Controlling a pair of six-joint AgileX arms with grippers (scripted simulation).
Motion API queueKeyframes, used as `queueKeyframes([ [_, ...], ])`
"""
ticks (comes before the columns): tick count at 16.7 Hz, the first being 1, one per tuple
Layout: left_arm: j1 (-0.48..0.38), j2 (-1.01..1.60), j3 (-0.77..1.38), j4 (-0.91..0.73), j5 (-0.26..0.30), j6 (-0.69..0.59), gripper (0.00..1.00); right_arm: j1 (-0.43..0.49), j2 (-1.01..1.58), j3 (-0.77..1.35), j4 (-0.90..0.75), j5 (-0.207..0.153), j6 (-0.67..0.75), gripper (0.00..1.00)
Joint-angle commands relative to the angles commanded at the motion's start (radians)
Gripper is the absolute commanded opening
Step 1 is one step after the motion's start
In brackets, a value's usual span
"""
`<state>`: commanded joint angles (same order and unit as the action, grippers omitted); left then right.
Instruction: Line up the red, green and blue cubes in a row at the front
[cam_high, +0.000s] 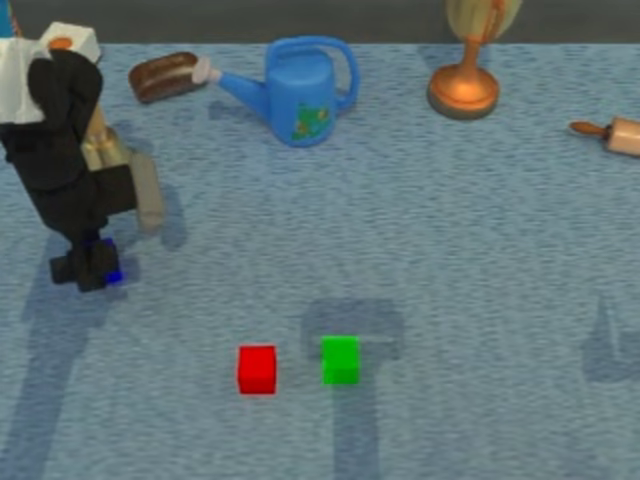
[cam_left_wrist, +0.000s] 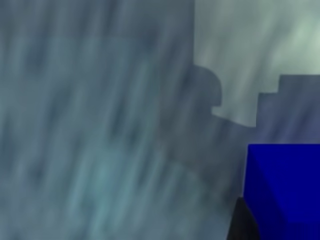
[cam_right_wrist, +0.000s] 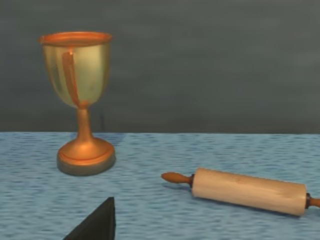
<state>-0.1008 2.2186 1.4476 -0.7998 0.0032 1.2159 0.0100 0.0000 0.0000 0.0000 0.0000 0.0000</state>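
Left gripper: clenched on blue cube, cube mostly hidden
Red cube: near green cube, apart
Right gripper: only a dark tip seen, state unclear

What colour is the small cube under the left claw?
Deep blue; the small matte cube shows best in the left wrist view.

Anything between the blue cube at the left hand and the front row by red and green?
Nothing visible. The blue cube sits at the left hand, at the table's left. The cloth between it and the red cube and green cube is bare. The watering can stands far back.
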Motion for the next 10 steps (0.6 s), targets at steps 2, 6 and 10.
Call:
queueKeyframes([
  [2, 0.0, 0.0, 0.0, 0.0, 0.0, 0.0, 0.0, 0.0, 0.0, 0.0, 0.0, 0.0, 0.0, 1.0],
  [6, -0.003, -0.05, 0.006, -0.05, 0.014, -0.023, 0.0, 0.0, 0.0, 0.0, 0.0, 0.0, 0.0, 1.0],
  [10, 0.004, -0.087, 0.072, -0.165, 0.015, -0.021, 0.0, 0.0, 0.0, 0.0, 0.0, 0.0, 0.0, 1.0],
])
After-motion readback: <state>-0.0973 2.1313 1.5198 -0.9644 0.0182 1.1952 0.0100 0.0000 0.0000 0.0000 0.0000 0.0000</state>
